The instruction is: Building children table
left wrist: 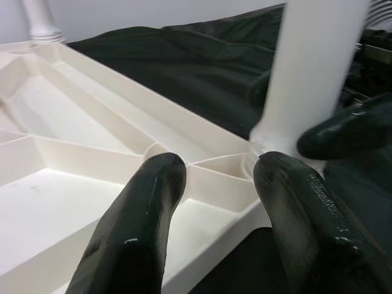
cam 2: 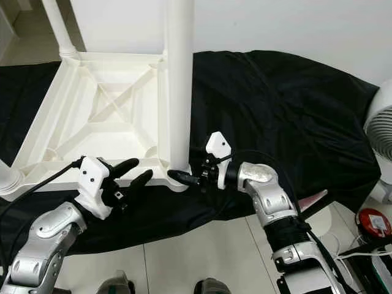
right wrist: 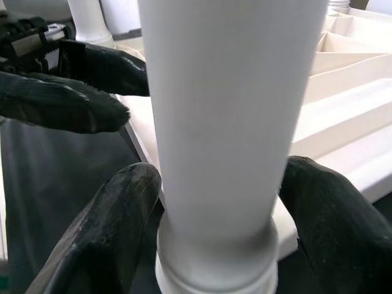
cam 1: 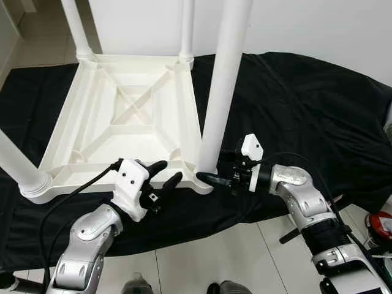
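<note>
A white plastic children's table [cam 1: 61, 131] lies upside down on a black cloth, its ribbed underside facing up. Its near right leg [cam 1: 223, 79] stands upright in the corner socket. My right gripper [cam 1: 206, 178] is open around the base of this leg, one black finger on each side of it in the right wrist view [right wrist: 214, 202]. My left gripper [cam 1: 166, 173] is open at the table's front edge, just left of that corner, with nothing between its fingers [left wrist: 141, 208]. Three more legs stand at the other corners, among them the near left one [cam 1: 18, 162].
The black cloth [cam 1: 294, 104] covers a low surface and spreads far to the right. A white fan [cam 2: 381, 122] and a red object [cam 1: 381, 223] stand at the right edge. Pale tiled floor [cam 1: 202, 257] lies in front; a white wall is behind.
</note>
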Tool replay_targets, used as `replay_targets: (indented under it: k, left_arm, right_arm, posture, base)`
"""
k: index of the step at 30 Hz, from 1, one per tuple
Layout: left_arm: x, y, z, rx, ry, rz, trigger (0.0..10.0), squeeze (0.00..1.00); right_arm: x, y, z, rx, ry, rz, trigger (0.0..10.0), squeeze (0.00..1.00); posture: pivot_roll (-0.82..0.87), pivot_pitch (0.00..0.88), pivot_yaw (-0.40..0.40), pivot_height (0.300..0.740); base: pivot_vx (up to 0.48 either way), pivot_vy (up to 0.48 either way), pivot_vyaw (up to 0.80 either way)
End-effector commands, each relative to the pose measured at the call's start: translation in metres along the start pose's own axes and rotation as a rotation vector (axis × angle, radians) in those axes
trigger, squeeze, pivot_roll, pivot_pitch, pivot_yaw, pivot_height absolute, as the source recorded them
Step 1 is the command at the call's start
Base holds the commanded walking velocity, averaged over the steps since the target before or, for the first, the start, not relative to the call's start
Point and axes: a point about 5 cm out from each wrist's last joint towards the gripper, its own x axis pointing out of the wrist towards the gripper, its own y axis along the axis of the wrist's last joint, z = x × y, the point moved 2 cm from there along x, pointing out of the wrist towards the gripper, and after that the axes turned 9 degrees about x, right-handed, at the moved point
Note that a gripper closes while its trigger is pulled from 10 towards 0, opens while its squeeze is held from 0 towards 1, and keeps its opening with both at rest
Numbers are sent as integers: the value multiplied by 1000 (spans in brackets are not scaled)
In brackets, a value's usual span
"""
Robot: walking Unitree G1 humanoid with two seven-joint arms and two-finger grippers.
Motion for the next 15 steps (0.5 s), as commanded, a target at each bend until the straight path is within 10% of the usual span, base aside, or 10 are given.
replay_targets:
  k: [1, 7, 8, 9, 10, 13, 14, 15]
  left_arm:
    - [1, 1, 4, 2, -32, 13, 10000, 0]
    - [1, 2, 8, -2, -38, 16, 10000, 0]
    - [1, 2, 8, -2, -40, 16, 10000, 0]
    - [1, 2, 8, -2, -40, 16, 10000, 0]
    - [1, 2, 8, -2, -41, 16, 10000, 0]
    - [2, 2, 8, -3, -39, 17, 10000, 0]
    - [2, 3, 8, -4, -38, 19, 10000, 0]
    - [3, 3, 8, -6, -39, 20, 10000, 0]
  right_arm:
    - [7, 1, 2, -9, -12, 8, 10000, 0]
    - [21, 2, -1, 13, 5, 43, 10000, 94]
    - [20, 2, 4, 1, -15, 44, 10000, 1000]
    - [20, 3, 7, -7, -29, 44, 10000, 1000]
    - [19, 3, 10, -13, -39, 45, 4745, 0]
    - [14, 4, 13, -15, -42, 49, 3490, 0]
    - [11, 4, 14, -13, -39, 50, 0, 0]
    - [7, 3, 16, -12, -41, 46, 0, 0]
  posture:
    - [112, 12, -43, 740]
    - [117, 17, -38, 740]
    - [119, 20, -42, 740]
    - [119, 20, -42, 740]
    - [119, 20, -42, 740]
    - [115, 24, -42, 740]
    - [111, 26, -42, 740]
    - [111, 26, -42, 740]
  base:
    - [0, 0, 0]
    - [0, 0, 0]
    - [0, 0, 0]
    - [0, 0, 0]
    - [0, 0, 0]
    - [0, 0, 0]
    - [0, 0, 0]
    - [0, 0, 0]
